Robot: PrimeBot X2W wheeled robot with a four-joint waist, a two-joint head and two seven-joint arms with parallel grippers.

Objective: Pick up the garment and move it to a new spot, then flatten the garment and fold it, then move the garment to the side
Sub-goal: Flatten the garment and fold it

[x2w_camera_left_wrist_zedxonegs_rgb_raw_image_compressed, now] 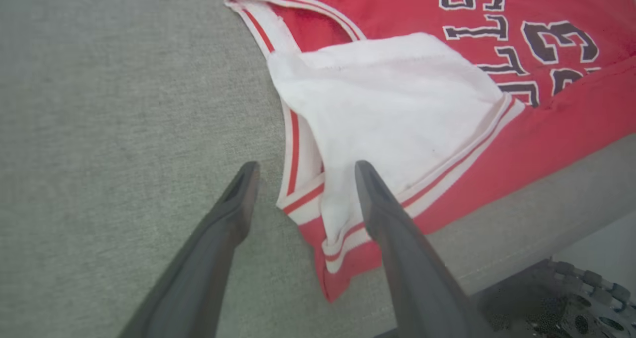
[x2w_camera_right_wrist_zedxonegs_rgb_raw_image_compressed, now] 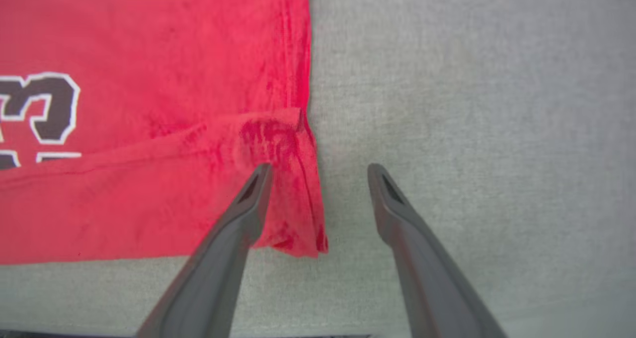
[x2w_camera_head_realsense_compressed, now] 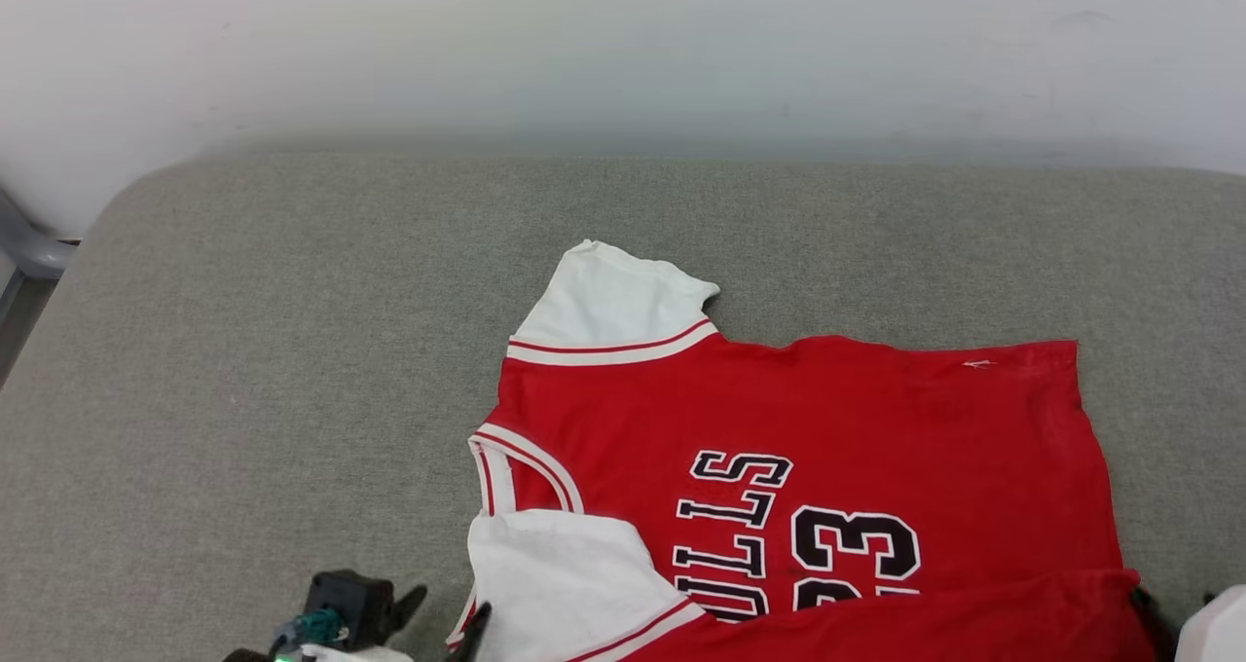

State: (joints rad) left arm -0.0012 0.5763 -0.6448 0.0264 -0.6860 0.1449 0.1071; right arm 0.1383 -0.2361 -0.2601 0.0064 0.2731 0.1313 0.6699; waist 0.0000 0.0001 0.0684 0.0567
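Pincers both stand open, holding nothing: the left pincer [x2w_camera_left_wrist_zedxonegs_rgb_raw_image_compressed: 304, 169] straddles a corner of the folded-over white sleeve [x2w_camera_left_wrist_zedxonegs_rgb_raw_image_compressed: 387, 104], the right pincer [x2w_camera_right_wrist_zedxonegs_rgb_raw_image_compressed: 319, 169] a hem corner of the red Bulls jersey [x2w_camera_head_realsense_compressed: 827, 409], which lies partly folded on the grey cushion [x2w_camera_head_realsense_compressed: 292, 302].

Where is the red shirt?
In the head view the red shirt lies on the grey cushion, right of middle near the front edge, between the left hand and right hand.

Head camera looks down — wrist cameras sit close, all sharing the garment [x2w_camera_head_realsense_compressed: 876, 419].
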